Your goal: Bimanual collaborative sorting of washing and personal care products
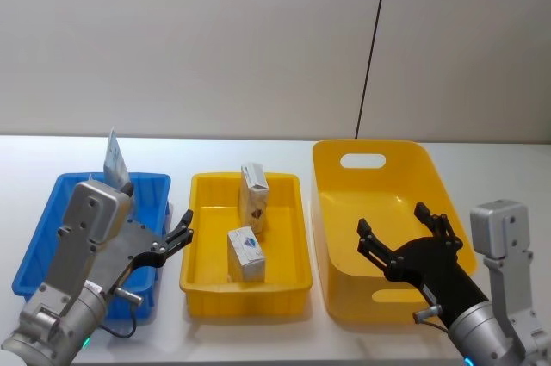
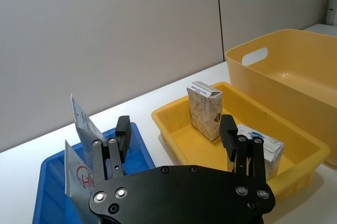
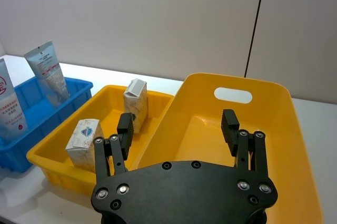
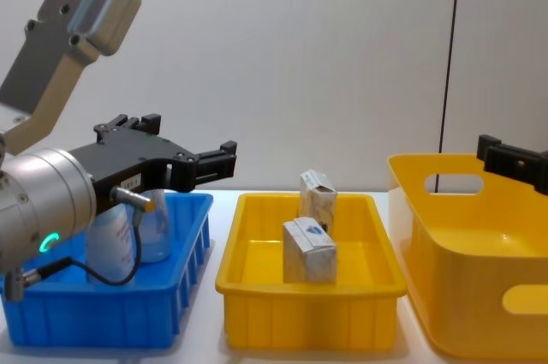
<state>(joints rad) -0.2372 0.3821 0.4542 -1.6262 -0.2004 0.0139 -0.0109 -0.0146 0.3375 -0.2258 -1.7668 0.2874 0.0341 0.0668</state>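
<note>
Two white cartons with a blue mark sit in the small yellow tray [image 1: 200, 237]: one upright carton [image 1: 254, 194] at the back, the other carton [image 1: 246, 252] nearer the front. Pale squeeze tubes with red print [image 2: 81, 123] stand in the blue tray [image 1: 47, 215]; one tube tip [image 1: 114, 159] shows behind my left arm. My left gripper [image 1: 176, 235] hovers open over the blue tray's right side, nothing between its fingers. Over the large yellow bin [image 1: 448, 189], my right gripper [image 1: 394, 224] hangs open and holds nothing.
The three containers stand side by side on a white table [image 1: 258, 331], close to its front edge. A grey wall rises behind them, with a black seam [image 1: 372, 47] running down it to the bin. The bin's inside is bare.
</note>
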